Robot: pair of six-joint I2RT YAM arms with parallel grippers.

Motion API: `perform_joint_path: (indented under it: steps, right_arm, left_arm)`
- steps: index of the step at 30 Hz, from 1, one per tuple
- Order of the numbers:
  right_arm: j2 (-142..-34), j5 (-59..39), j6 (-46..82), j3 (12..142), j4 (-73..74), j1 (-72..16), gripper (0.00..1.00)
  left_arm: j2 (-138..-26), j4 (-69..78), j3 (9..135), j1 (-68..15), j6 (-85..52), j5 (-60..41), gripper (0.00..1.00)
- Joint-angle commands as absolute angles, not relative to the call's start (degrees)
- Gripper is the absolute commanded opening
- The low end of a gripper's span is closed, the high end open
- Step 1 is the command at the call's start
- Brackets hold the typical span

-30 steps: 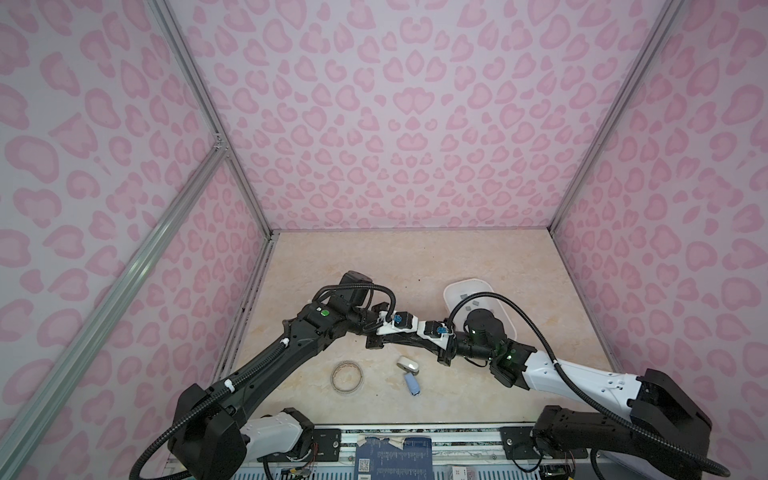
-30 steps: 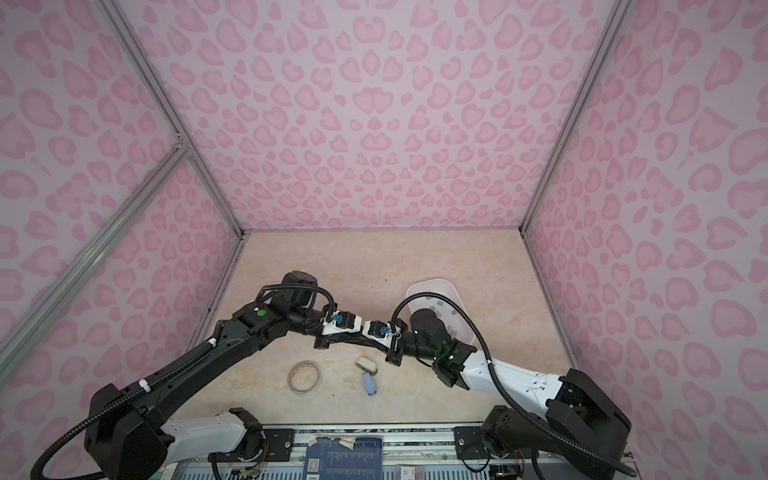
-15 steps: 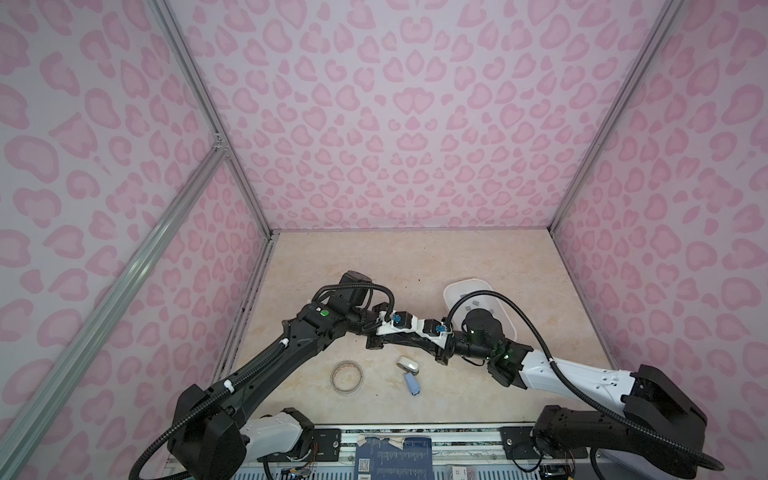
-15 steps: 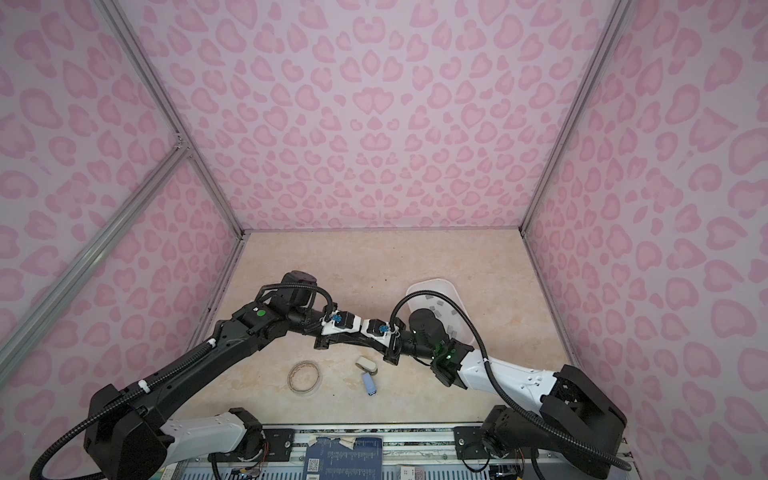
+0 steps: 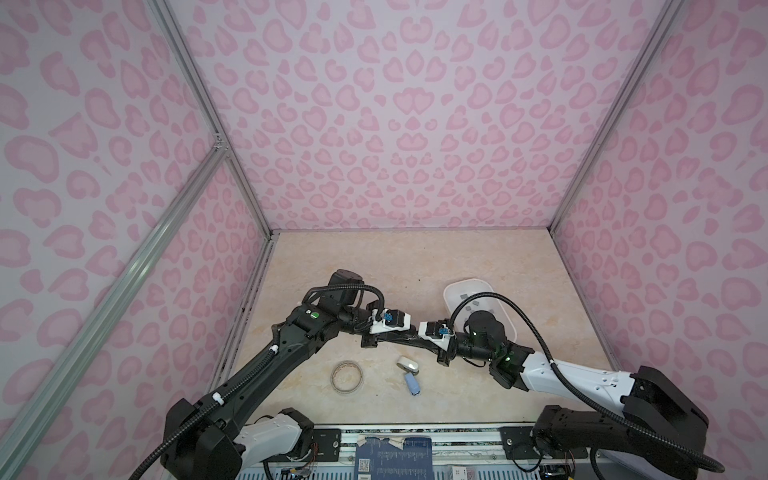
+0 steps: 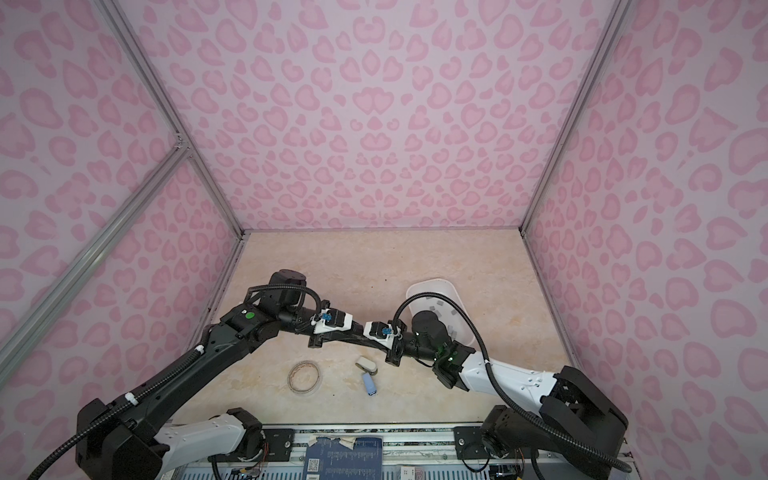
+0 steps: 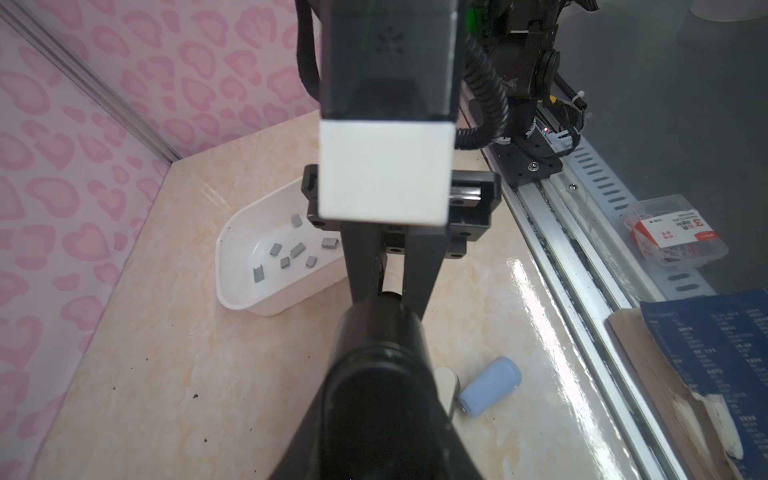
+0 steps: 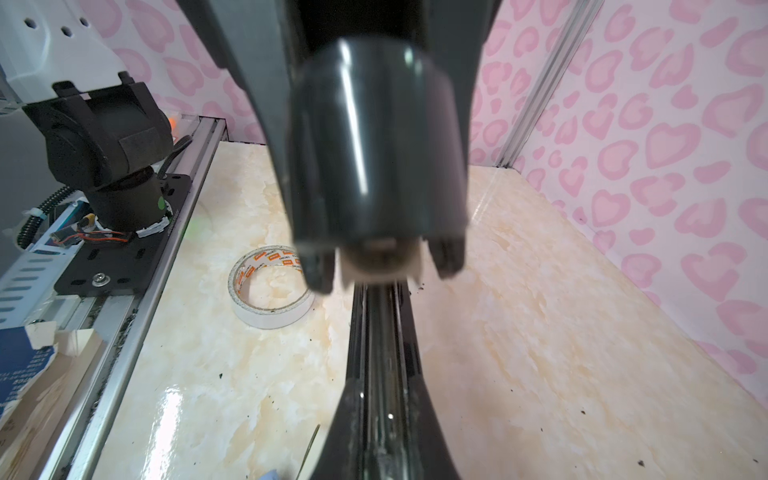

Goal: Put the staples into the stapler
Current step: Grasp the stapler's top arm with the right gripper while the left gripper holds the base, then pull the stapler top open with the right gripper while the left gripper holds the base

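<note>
A black stapler (image 5: 410,336) (image 6: 358,336) hangs above the table's middle, between both grippers. My left gripper (image 5: 404,335) (image 7: 376,399) is shut on its rounded black top (image 7: 374,365). In the right wrist view the stapler's open metal rail (image 8: 380,332) runs into my right gripper (image 8: 380,415) (image 5: 419,339), which is shut on it. The staples (image 7: 291,251) (image 5: 470,300) are several small grey pieces lying loose in a white tray (image 5: 453,291) (image 6: 415,291) (image 7: 232,286) behind the right wrist. I see no staple in the rail.
A small white stapler (image 5: 407,365) (image 6: 367,365) and a small blue object (image 5: 413,385) (image 6: 370,385) (image 7: 490,386) lie just in front of the grippers. A tape roll (image 5: 347,376) (image 6: 304,376) (image 8: 270,291) lies front left. Patterned walls close off three sides.
The right arm has hardly moved. The stapler stays held between the two grippers and the left arm has moved slightly away from the right gripper.
</note>
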State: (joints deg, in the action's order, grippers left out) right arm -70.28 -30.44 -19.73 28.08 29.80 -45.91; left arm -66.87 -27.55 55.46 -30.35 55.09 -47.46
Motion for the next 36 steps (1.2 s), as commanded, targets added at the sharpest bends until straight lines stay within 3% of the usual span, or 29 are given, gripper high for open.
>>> perform_joint_path:
  steps: [1,9,15,21,29,33,36]
  right_arm:
    - [-69.5,-31.0,-18.7,26.2,29.9,-44.1,0.00]
    - [-66.4,-34.5,-16.1,23.1,33.6,-40.3,0.00]
    - [-64.6,-34.8,-13.9,24.3,32.5,-41.2,0.00]
    - [-60.4,-29.7,-13.5,23.8,30.5,-44.1,0.00]
    - [-57.5,-23.2,-11.0,22.2,31.3,-44.1,0.00]
    - [-57.9,-17.4,-7.5,23.5,31.1,-44.1,0.00]
    - [-58.3,-13.8,-5.0,25.3,29.7,-44.0,0.00]
  left_arm:
    - [-65.0,-24.7,55.5,-28.1,55.7,-47.8,0.04]
    - [-59.5,-18.5,52.2,-23.2,49.7,-43.4,0.06]
    - [-57.0,-12.9,49.3,-23.2,45.4,-39.1,0.34]
    - [-58.2,-8.6,48.7,-23.2,40.3,-33.7,0.48]
    - [-59.7,-5.2,48.5,-23.2,36.2,-28.2,0.49]
    - [-60.1,-5.4,48.6,-23.3,35.3,-30.4,0.50]
    - [-58.4,-3.1,46.6,-27.6,35.0,-29.2,0.52]
